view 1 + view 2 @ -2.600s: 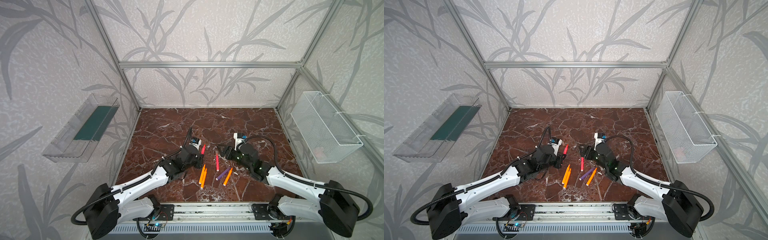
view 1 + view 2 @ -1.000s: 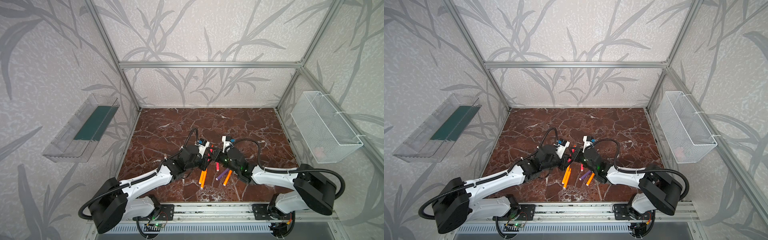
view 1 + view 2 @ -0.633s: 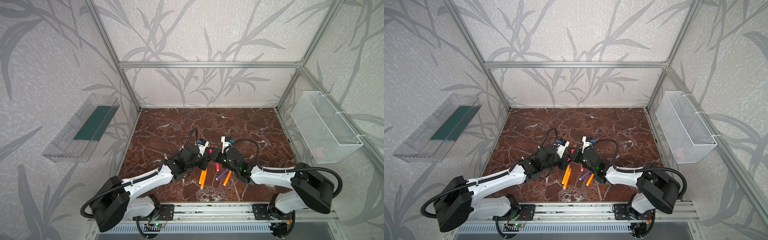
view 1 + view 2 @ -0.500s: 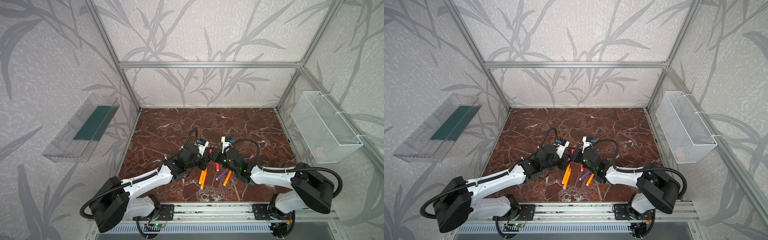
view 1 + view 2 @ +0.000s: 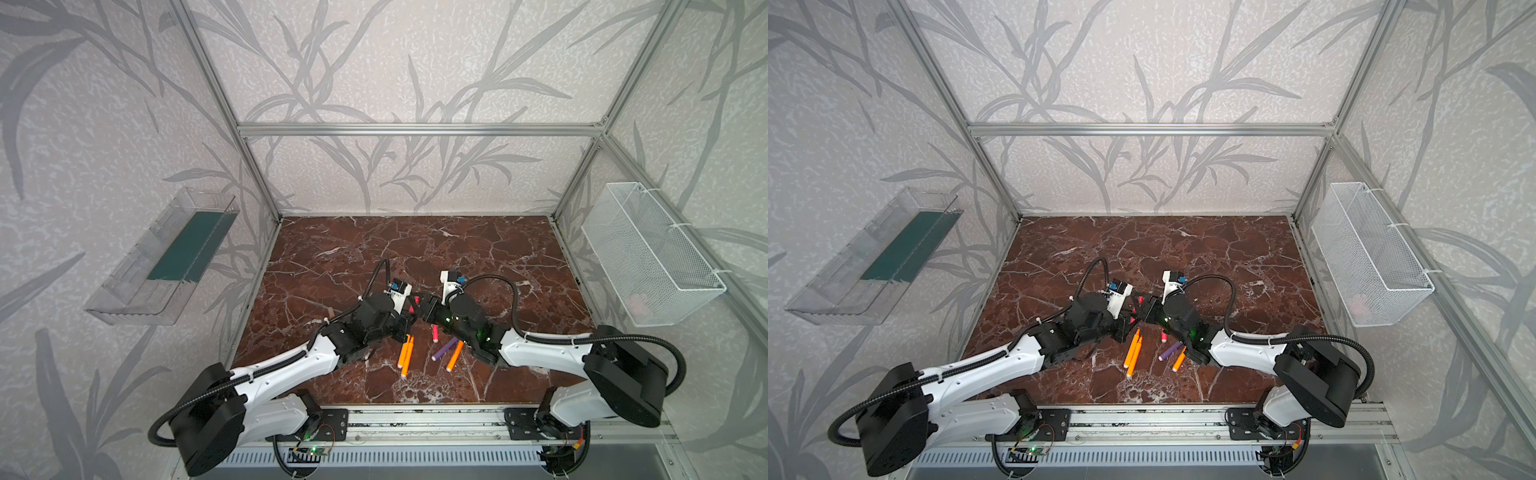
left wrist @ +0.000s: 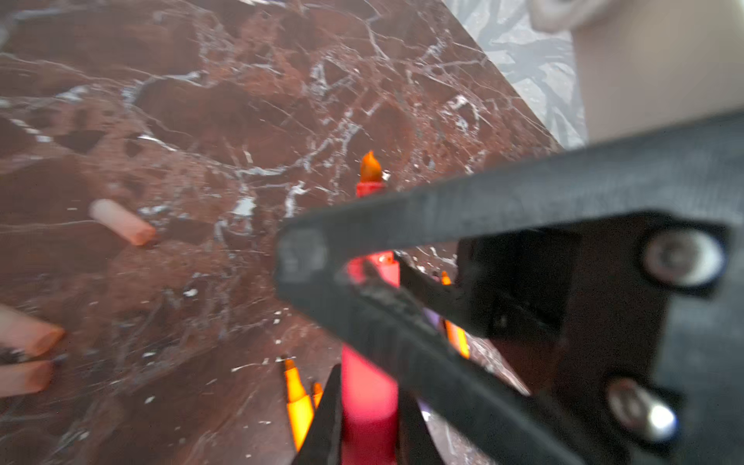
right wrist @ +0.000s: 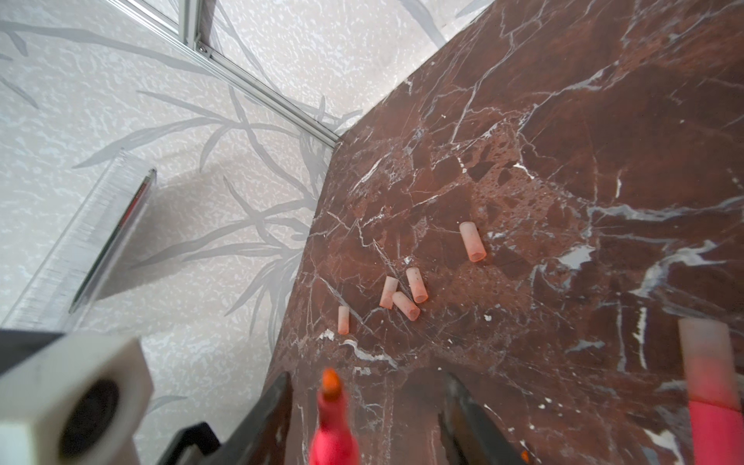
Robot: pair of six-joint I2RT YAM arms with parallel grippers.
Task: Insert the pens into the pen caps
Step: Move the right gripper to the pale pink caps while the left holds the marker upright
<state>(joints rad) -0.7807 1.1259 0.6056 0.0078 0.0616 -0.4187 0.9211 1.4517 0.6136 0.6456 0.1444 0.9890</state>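
My left gripper is shut on a pink-red pen, held above the marble floor in the middle. Its bare orange tip stands between the fingers of my right gripper, which is open and not touching it. In both top views the two grippers meet tip to tip. Several loose pale peach pen caps lie beyond them. A pink-red pen with a cap on it shows at the edge of the right wrist view.
On the floor under the grippers lie two orange pens, a purple one, a third orange and a pink-red one. A clear tray hangs on the left wall. A white wire basket hangs on the right wall.
The two arms came together over the middle. Since then the right gripper's jaws have opened and let go of the pen. The left gripper still holds it.
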